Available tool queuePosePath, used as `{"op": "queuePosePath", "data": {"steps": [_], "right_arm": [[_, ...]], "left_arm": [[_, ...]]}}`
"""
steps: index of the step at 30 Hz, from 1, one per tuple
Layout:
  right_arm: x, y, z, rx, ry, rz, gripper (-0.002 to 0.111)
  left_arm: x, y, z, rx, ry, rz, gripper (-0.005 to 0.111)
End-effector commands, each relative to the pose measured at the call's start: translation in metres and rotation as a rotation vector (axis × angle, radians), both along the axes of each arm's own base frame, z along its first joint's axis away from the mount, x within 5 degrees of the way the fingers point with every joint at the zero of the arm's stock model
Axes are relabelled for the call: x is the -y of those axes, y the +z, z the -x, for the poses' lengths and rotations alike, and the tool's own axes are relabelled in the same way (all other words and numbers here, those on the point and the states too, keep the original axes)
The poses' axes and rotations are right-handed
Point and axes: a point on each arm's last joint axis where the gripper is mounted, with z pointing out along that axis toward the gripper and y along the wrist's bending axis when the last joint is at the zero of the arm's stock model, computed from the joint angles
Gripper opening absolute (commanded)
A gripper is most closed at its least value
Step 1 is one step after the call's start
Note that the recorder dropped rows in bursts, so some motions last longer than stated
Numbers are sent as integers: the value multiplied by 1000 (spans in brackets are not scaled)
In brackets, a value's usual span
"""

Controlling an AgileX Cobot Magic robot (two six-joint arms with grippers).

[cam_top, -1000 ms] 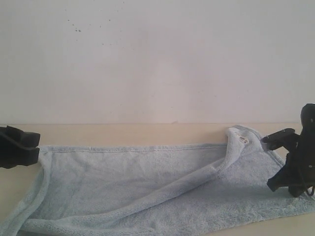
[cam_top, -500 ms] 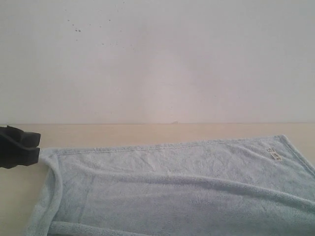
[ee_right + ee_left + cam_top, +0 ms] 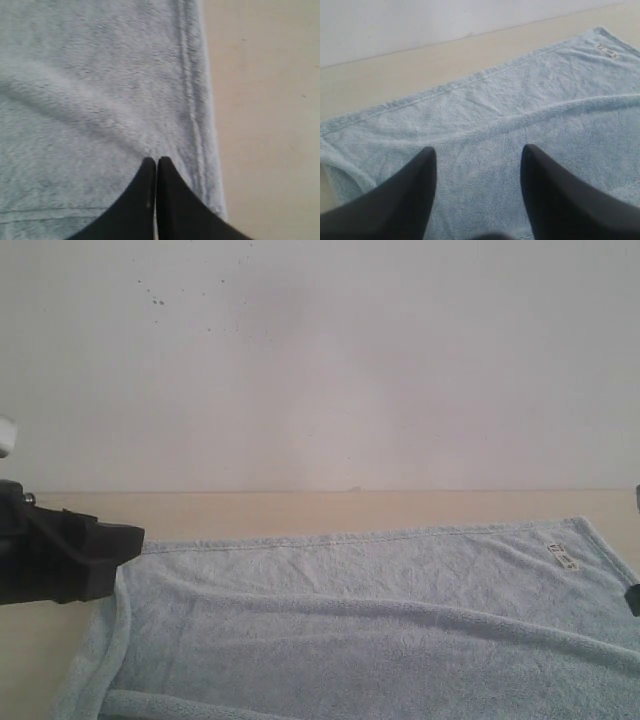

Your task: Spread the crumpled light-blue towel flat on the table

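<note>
Towel (image 3: 380, 620) lies mostly opened out on the table (image 3: 300, 508); neither of my grippers has any cloth.
My left gripper (image 3: 479, 152) hangs over the towel's left end, jaws wide apart, nothing between them. My right gripper (image 3: 156, 162) is pressed closed and empty, its tips over the pile just inside a hemmed edge. One long ridge crosses the cloth; the left edge is rolled; the white label (image 3: 563, 556) sits near the far right corner.
</note>
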Motion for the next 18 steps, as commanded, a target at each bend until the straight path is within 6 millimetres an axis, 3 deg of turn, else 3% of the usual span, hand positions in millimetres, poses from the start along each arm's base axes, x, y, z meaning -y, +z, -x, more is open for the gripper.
{"op": "queuePosePath", "data": {"steps": [1,6,18], "right_arm": [[-15,2,-3,38,61,-23,0],[-14,-8,-8,8,62,-25,0],[-15,-13,-15,37,57,-42,0]], "left_arm": [[-3,-2,-1,3,30,-35,49],[-2,-21,-13,-66,62,-67,49],[18,-85,-86,-253,129,-178,49]]}}
